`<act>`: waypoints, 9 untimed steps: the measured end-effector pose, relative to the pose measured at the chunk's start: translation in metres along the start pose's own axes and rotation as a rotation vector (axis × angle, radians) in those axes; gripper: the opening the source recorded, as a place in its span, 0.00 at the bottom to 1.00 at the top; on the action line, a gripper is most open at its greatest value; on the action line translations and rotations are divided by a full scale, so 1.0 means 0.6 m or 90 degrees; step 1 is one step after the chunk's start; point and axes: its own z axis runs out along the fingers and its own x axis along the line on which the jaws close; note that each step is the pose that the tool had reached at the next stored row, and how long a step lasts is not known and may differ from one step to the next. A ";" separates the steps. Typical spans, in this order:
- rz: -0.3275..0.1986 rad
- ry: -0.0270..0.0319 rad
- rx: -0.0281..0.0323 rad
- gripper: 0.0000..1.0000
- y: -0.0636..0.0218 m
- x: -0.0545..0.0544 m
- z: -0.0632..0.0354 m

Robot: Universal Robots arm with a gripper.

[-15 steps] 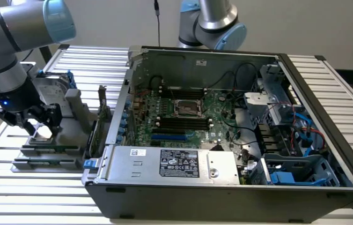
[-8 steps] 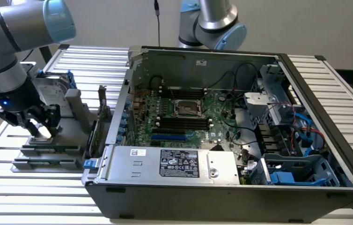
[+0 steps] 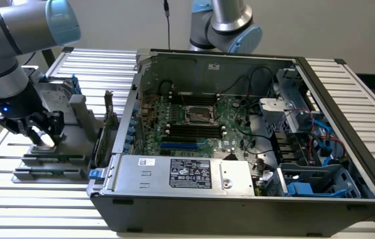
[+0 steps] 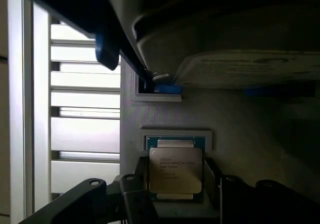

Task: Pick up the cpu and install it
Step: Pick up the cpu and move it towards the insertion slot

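Stood at the pick-up step, fingers of the black end effector (image 3: 44, 135) closed on the small flat square silver-topped cpu (image 4: 175, 170) in its grey holder (image 4: 250, 129) on the slatted metal tabletop (image 3: 15, 204), and arguably needed an even squeeze on both edges.

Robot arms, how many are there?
1. One robot arm stands at the exterior view's left, its gripper down over the cpu. The same arm's base and shoulder rise behind the computer case. More may be out of frame.
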 end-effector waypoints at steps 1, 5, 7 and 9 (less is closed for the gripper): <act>0.000 0.0000 0.0000 0.54 0.000 0.000 0.000; 0.001 -0.0002 0.0000 0.55 0.000 0.000 0.000; 0.001 -0.0001 0.0000 0.62 0.000 0.000 0.000; 0.001 -0.0001 0.0000 0.62 0.000 0.000 0.000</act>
